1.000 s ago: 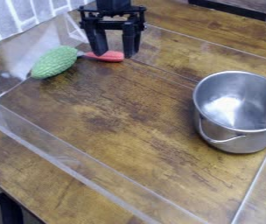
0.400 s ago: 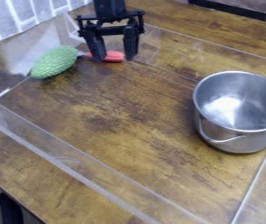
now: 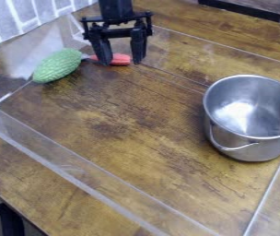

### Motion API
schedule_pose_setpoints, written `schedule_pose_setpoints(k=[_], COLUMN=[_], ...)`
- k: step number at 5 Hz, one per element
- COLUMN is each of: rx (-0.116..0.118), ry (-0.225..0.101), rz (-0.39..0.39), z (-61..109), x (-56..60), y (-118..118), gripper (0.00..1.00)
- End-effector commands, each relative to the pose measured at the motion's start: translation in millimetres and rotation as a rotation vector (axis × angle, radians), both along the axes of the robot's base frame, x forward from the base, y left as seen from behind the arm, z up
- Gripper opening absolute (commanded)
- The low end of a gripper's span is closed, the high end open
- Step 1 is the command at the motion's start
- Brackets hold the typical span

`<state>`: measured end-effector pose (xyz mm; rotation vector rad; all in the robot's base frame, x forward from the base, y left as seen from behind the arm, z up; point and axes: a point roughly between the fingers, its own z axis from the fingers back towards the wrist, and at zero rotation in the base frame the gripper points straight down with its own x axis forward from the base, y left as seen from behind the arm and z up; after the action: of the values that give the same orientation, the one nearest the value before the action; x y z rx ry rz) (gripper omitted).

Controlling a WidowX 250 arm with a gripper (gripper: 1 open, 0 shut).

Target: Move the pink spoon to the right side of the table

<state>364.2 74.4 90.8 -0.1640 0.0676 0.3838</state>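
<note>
A: Jaws?
B: Spread — the gripper (image 3: 117,51) stood with its black fingers (image 3: 92,48) apart, straddling the pink spoon (image 3: 114,59), nothing pinched.
A: Spoon's position?
B: Flat on the table (image 3: 130,120), far-left area, just right of the green bumpy object (image 3: 56,65).
A: Elsewhere?
B: Steel pot (image 3: 250,115) at the right side — well apart from the spoon.

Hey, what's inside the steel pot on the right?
The pot looks empty: only its shiny bare bottom and inner wall show. The near rim hides a strip of the floor closest to the camera, so anything small lying there cannot be seen.
</note>
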Motion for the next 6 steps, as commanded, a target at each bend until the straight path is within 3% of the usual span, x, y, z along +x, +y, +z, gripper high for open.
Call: schedule_pose_setpoints(k=[1, 6], rx=[0.010, -0.003], ry=[-0.052, -0.045], rz=[0.035, 0.075], z=[14.3, 3.7], x=[2.0, 2.4], y=[11.6, 18.0], gripper=[0.00, 0.00])
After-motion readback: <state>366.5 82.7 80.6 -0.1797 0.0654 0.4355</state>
